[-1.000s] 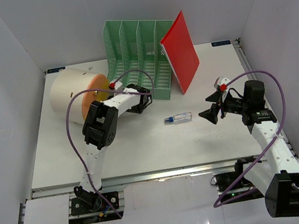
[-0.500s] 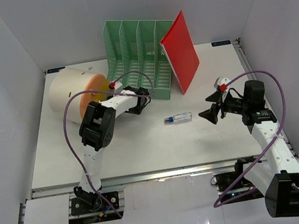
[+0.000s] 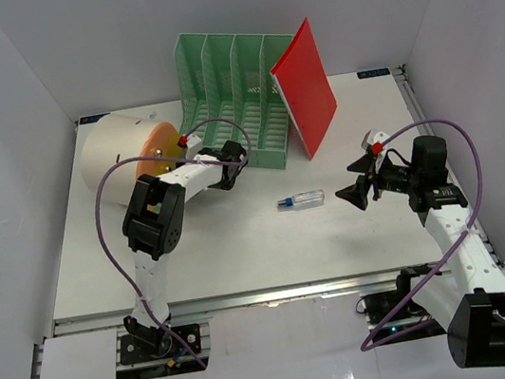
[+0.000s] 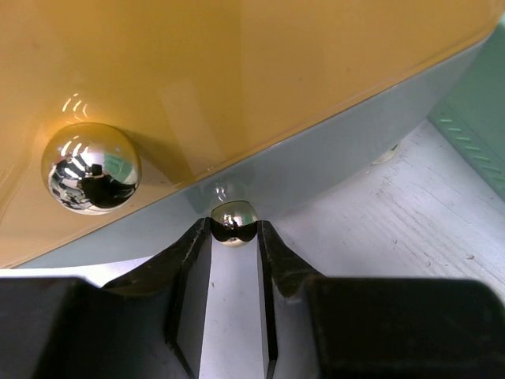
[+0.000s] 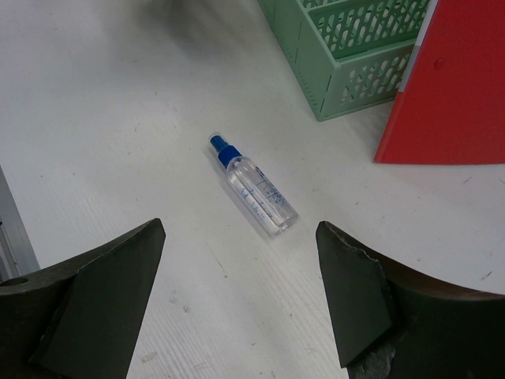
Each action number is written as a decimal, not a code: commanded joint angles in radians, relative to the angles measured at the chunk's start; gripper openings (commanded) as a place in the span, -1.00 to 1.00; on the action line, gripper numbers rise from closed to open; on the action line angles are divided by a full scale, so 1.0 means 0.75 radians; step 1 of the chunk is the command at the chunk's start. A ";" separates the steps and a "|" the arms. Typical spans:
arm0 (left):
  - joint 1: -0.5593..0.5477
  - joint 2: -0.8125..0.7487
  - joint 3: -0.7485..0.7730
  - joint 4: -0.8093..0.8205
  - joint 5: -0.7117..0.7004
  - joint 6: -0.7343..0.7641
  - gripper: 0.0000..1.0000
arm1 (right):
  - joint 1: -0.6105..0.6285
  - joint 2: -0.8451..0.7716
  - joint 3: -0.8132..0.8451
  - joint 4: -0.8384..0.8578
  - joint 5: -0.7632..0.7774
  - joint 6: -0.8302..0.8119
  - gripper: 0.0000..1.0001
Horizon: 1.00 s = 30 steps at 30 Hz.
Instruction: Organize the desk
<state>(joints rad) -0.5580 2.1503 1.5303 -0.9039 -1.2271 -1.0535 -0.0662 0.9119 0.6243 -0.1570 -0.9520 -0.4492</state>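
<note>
The surface [image 3: 243, 249] fills the middle of the top view, a white rectangle with the arms at its near edge. Near its centre a small spray bottle [image 5: 254, 193] with a blue cap lies loose on its side. Along the back stand a green file rack [image 3: 238, 96] and a red folder [image 3: 305, 85] that leans against the rack's right end. A beige cylinder [image 3: 113, 159] lies on its side at the back left, its orange face [image 4: 237, 71] turned towards the rack.

The step in hand looks to be the cylinder. The left pincer [image 4: 234, 227] is pressed up to the orange face, its jaws drawn nearly together on a small metal knob [image 4: 234, 220] at the lower rim. A larger shiny ball [image 4: 91, 167] sits beside it on the face. The right pincer [image 5: 238, 227] hovers with its jaws spread wide and holds nothing; the bottle lies just ahead of it.

Next, the left arm probably has to pull or turn by that knob — a tiny round thing, likely to slip out unless the pull runs straight along the jaws. The bottle seems to be the right arm's job: drop, line the jaws across the bottle's body, then close.
</note>
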 commanded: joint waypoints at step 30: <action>-0.289 -0.266 -0.227 0.001 0.276 -0.253 0.27 | -0.010 -0.032 0.014 -0.061 -0.084 -0.106 0.69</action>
<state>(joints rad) -0.7704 2.0048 1.3668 -0.8839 -1.0579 -1.2027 -0.0662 0.9032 0.6243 -0.1587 -0.9559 -0.4597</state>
